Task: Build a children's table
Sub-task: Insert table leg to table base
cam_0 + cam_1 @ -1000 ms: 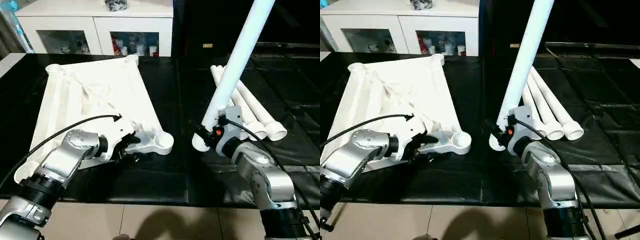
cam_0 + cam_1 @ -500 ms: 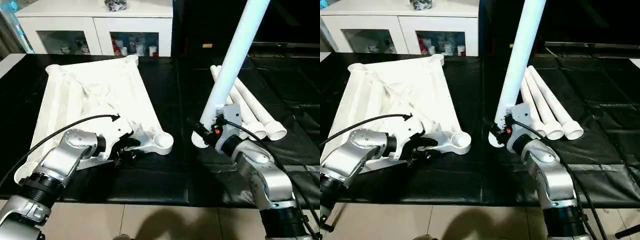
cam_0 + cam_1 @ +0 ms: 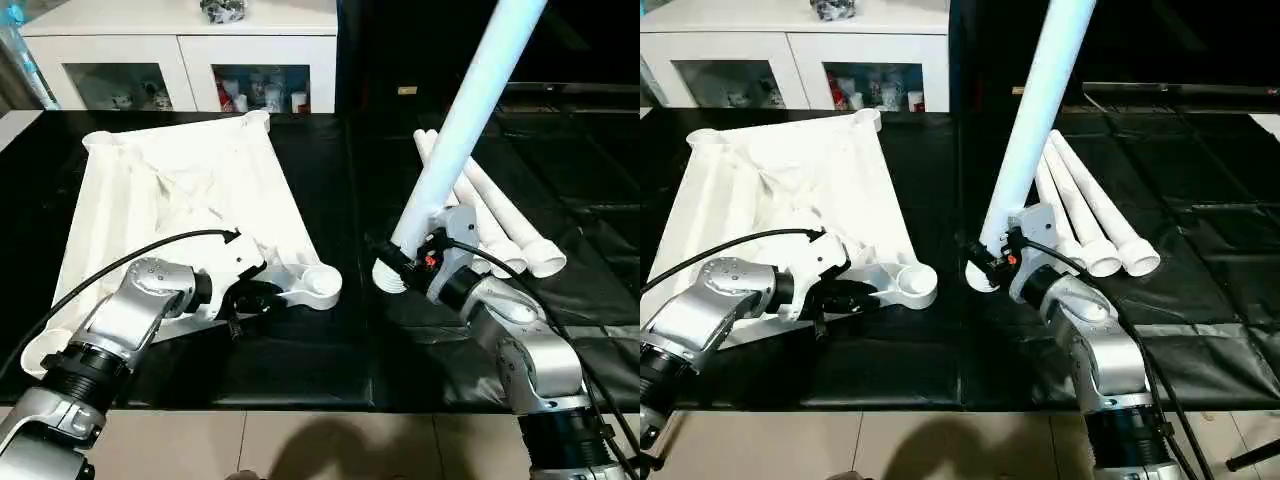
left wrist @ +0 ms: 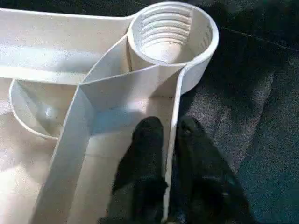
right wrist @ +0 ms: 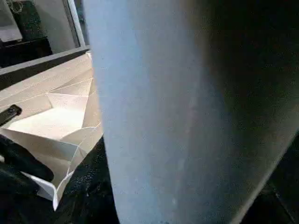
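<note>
Since before: our left tool (image 4: 170,135) narrowed, pinching the tabletop (image 3: 180,190) rim; right tool (image 3: 412,268) holds leg (image 3: 455,135). Step: bracing top. Next: aim leg at corner socket (image 3: 322,283).

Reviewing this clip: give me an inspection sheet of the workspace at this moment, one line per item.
Surface: black mat over a low platform, pale tile floor in front.
Job's things: table top lies underside up, near corner socket empty; three legs lie side by side on the mat.
Clutter: nothing seen.
Grippers: left gripper pinches the table top's edge wall near the socket; right gripper holds a fourth leg tilted, wide end down, beside the socket.
Cables: black cable along the left arm, another on the right.
Surroundings: white cabinet with glass doors behind.
</note>
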Robot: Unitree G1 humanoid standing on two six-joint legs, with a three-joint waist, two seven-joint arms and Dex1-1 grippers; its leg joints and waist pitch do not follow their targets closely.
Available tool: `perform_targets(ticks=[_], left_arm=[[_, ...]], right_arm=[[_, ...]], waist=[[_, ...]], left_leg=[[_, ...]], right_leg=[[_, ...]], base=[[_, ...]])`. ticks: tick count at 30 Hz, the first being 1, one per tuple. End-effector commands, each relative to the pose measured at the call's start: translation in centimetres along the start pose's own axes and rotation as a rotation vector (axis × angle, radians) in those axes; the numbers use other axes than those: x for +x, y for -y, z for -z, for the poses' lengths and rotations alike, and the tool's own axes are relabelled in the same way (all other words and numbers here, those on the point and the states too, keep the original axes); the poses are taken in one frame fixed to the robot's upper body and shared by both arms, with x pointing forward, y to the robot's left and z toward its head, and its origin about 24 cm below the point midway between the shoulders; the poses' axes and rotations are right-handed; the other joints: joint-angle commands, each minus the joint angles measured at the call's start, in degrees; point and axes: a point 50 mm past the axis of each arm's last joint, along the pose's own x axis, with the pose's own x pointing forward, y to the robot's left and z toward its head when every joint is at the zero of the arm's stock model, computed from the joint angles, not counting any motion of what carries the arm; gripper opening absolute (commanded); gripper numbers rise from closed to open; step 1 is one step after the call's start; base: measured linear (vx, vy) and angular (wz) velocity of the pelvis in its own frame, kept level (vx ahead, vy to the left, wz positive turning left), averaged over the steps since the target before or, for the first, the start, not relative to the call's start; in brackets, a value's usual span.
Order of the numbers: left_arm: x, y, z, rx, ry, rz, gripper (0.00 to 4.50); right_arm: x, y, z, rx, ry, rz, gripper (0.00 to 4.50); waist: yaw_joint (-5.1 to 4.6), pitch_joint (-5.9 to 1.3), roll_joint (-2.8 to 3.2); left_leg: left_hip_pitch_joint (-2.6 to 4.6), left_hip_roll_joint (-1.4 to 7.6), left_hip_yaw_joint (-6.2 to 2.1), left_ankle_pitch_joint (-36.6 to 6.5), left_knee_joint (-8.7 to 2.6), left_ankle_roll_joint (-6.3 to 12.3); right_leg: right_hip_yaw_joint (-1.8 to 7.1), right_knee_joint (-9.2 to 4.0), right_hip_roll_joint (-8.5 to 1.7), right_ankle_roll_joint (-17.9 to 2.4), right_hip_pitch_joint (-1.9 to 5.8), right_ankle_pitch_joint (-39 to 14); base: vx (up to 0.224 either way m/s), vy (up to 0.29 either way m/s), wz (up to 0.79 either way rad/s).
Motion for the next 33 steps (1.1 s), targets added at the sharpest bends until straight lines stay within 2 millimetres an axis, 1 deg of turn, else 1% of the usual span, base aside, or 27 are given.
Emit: perform_targets(ticks=[1,3,4,6,7,8,9,10,11,12,13,14,16,17,18,19,20,22,23,24,25,26,29,30,31,32,33], left_arm=[[-0.1,-0.1,-0.4,0.018,0.007,0.01,0.25],[0.0,-0.1,-0.4,0.023,0.007,0.016,0.14],[0.3,0.1,-0.2,0.041,-0.004,0.033,0.04],[0.5,0.3,-0.1,0.047,-0.008,0.041,0.04],[0.9,0.5,0.0,0.068,-0.018,0.055,0.04],[1.1,0.6,0.1,0.081,-0.022,0.063,0.04],[1.1,0.7,0.1,0.085,-0.023,0.066,0.04],[1.4,0.8,0.1,0.099,-0.027,0.074,0.04],[1.4,0.8,0.1,0.1,-0.027,0.075,0.04],[2.0,1.2,0.1,0.133,-0.027,0.103,0.01],[2.4,1.5,-0.1,0.157,-0.017,0.128,0.01],[3.0,2.0,-0.5,0.169,0.008,0.159,0.0],[4.3,3.0,-1.7,0.183,0.08,0.217,0.0],[4.5,3.1,-1.9,0.187,0.088,0.223,0.0],[4.9,3.2,-2.1,0.194,0.094,0.229,0.0],[5.0,3.2,-2.2,0.2,0.095,0.229,0.0],[5.1,3.2,-2.2,0.203,0.095,0.227,0.0],[5.2,2.9,-2.0,0.211,0.086,0.217,0.0],[5.2,2.8,-2.0,0.213,0.084,0.216,0.0],[5.2,2.8,-1.9,0.216,0.081,0.216,0.0],[5.1,2.7,-1.7,0.216,0.075,0.215,0.0],[4.9,2.6,-1.5,0.214,0.07,0.216,0.0],[4.3,2.3,-0.8,0.185,0.042,0.195,0.0],[4.2,2.2,-0.6,0.179,0.035,0.187,0.0],[4.1,2.1,-0.4,0.178,0.029,0.176,0.0],[4.0,2.0,-0.4,0.174,0.029,0.175,0.0],[4.0,2.0,-0.3,0.17,0.03,0.174,0.0]], right_arm=[[0.0,0.2,-0.4,-0.011,0.015,-0.004,1.93],[0.0,0.3,-0.5,-0.014,0.023,-0.002,1.93],[0.2,0.3,-0.6,-0.032,0.028,-0.02,1.93],[0.3,0.2,-0.6,-0.053,0.032,-0.026,1.93],[0.4,0.1,-0.6,-0.104,0.03,-0.051,1.93],[0.4,0.1,-0.7,-0.113,0.039,-0.061,1.93],[0.5,0.0,-0.7,-0.115,0.042,-0.063,1.93],[0.5,0.0,-0.7,-0.102,0.036,-0.073,1.93],[0.5,0.0,-0.7,-0.1,0.035,-0.074,1.93],[0.6,-0.1,-0.5,-0.058,0.008,-0.097,1.93],[0.7,-0.1,-0.5,-0.032,0.005,-0.112,1.93],[0.8,-0.3,-0.6,-0.014,0.01,-0.133,1.93],[1.0,-0.4,-0.7,0.009,0.011,-0.16,1.93],[1.0,-0.4,-0.7,0.012,0.01,-0.164,1.93],[1.1,-0.4,-0.7,0.016,0.01,-0.171,1.93],[1.1,-0.4,-0.7,0.017,0.009,-0.174,1.93],[1.1,-0.4,-0.6,0.017,0.01,-0.177,1.93],[1.1,-0.4,-0.6,0.015,0.009,-0.174,1.93],[1.1,-0.4,-0.6,0.013,0.009,-0.173,1.93],[1.1,-0.4,-0.5,0.011,0.008,-0.171,1.93],[1.1,-0.3,-0.5,0.006,0.007,-0.164,1.93],[1.1,-0.3,-0.5,0.013,0.01,-0.161,1.93],[1.2,-0.1,-0.4,0.023,0.013,-0.116,1.93],[1.2,-0.1,-0.3,0.03,0.004,-0.103,1.93],[1.2,-0.1,-0.2,0.038,-0.01,-0.097,1.93],[1.3,-0.1,-0.2,0.042,-0.016,-0.096,1.93],[1.3,-0.1,-0.1,0.047,-0.023,-0.095,1.93]], waist=[[0.08,-4.22,0.58],[0.04,-4.24,0.42],[0.05,-4.26,0.49],[-0.06,-4.32,0.45],[-0.15,-4.31,0.26],[-0.08,-4.33,0.04],[-0.07,-4.31,0.18],[-0.03,-4.3,0.11],[-0.07,-4.24,-0.22],[-0.01,-4.22,-0.33],[0.09,-4.1,-0.08],[0.05,-4.11,-0.21],[0.33,-4.2,-0.14],[0.41,-4.2,-0.08],[0.79,-4.23,-0.01],[1.27,-4.26,-0.09],[1.61,-4.3,-0.09],[1.8,-4.22,-0.26],[1.78,-4.26,-0.11],[1.65,-4.21,-0.39],[1.62,-4.23,-0.26],[1.37,-4.18,-0.34],[1.22,-4.14,-0.41],[1.2,-4.1,-0.33],[1.15,-4.1,-0.68],[1.22,-4.11,-0.5],[1.21,-4.1,-0.5]], left_leg=[[0.81,-0.36,0.93,-12.22,-4.03,-1.8],[0.78,-0.37,0.96,-12.08,-4.02,-1.67],[0.74,-0.38,0.93,-11.74,-4.01,-1.61],[0.61,-0.39,0.92,-11.1,-3.98,-1.57],[0.61,-0.38,0.98,-11.12,-3.92,-1.4],[0.64,-0.35,1.02,-10.85,-3.86,-1.19],[0.66,-0.38,1.07,-10.9,-3.83,-1.02],[0.65,-0.38,1.07,-10.94,-3.84,-0.75],[0.64,-0.41,1.13,-10.97,-3.88,-0.55],[0.65,-0.32,1.1,-10.98,-3.93,-0.43],[0.9,-0.28,1.1,-12.15,-3.99,-0.33],[0.93,-0.2,1.14,-12.42,-4.0,-0.31],[0.99,-0.07,1.15,-12.21,-3.97,-0.24],[1.04,-0.06,1.17,-12.03,-3.96,-0.2],[1.17,0.04,1.27,-11.82,-3.9,-0.08],[1.11,0.07,1.33,-11.67,-3.88,-0.07],[1.27,0.09,1.41,-11.97,-3.89,-0.04],[1.11,-0.02,1.43,-12.41,-4.02,-0.13],[1.04,-0.04,1.41,-12.34,-4.02,-0.27],[0.83,-0.19,1.43,-12.52,-4.14,-0.37],[0.92,-0.15,1.4,-12.76,-4.17,-0.43],[0.86,-0.14,1.4,-13.15,-4.23,-0.46],[0.82,-0.09,1.37,-13.74,-4.32,-0.46],[0.83,-0.09,1.38,-13.61,-4.36,-0.53],[0.79,-0.11,1.41,-13.49,-4.38,-0.54],[0.79,-0.12,1.39,-13.13,-4.38,-0.56],[0.8,-0.14,1.41,-13.11,-4.38,-0.55]], right_leg=[[1.2,-4.05,-2.27,-11.94,3.17,-6.88],[1.2,-4.1,-2.28,-11.96,3.19,-6.91],[1.21,-4.02,-2.29,-11.96,3.27,-6.62],[1.17,-3.89,-2.28,-12.14,3.36,-5.54],[1.18,-3.93,-2.29,-12.32,3.34,-5.06],[1.19,-3.96,-2.33,-12.34,3.39,-4.97],[1.22,-3.96,-2.32,-12.36,3.36,-5.04],[1.25,-3.96,-2.35,-12.27,3.39,-5.37],[1.25,-4.11,-2.29,-12.14,3.4,-5.81],[1.26,-4.08,-2.37,-12.06,3.4,-6.52],[1.27,-4.36,-2.37,-11.83,3.18,-8.95],[1.3,-4.37,-2.4,-11.94,3.15,-9.19],[1.31,-4.3,-2.52,-12.06,3.03,-8.82],[1.32,-4.29,-2.49,-12.16,3.01,-8.61],[1.34,-4.38,-2.55,-12.32,2.87,-8.33],[1.34,-4.33,-2.59,-12.34,2.9,-8.15],[1.31,-4.35,-2.59,-12.36,2.73,-8.08],[1.21,-4.44,-2.63,-11.79,2.86,-9.22],[1.21,-4.34,-2.69,-11.59,2.96,-9.3],[1.1,-4.53,-2.76,-10.61,3.11,-11.04],[1.09,-4.54,-2.83,-10.43,3.01,-11.57],[1.06,-4.62,-2.85,-10.13,2.97,-12.52],[1.04,-4.79,-2.96,-9.62,2.85,-14.5],[1.06,-4.84,-2.96,-9.52,2.73,-14.91],[1.04,-4.89,-2.91,-9.41,2.78,-15.03],[1.07,-4.83,-2.93,-9.39,2.78,-14.91],[1.07,-4.86,-2.92,-9.33,2.75,-14.97]], base=[[0.0,0.0,0.0],[0.0,0.0,0.0],[0.0,0.0,0.0],[0.0,0.0,0.0],[0.0,0.0,0.0],[0.0,0.0,0.0],[0.0,0.0,0.0],[0.0,0.0,0.0],[0.0,0.0,0.0],[0.0,0.0,0.0],[0.0,0.0,0.0],[0.0,0.0,0.0],[0.0,0.0,0.0],[0.0,0.0,0.0],[0.0,0.0,0.0],[0.0,0.0,0.0],[0.0,0.0,0.0],[0.0,0.0,0.0],[0.0,0.0,0.0],[0.0,0.0,0.0],[0.0,0.0,0.0],[0.0,0.0,0.0],[0.0,0.0,0.0],[0.0,0.0,0.0],[0.0,0.0,0.0],[0.0,0.0,0.0],[0.0,0.0,0.0]])
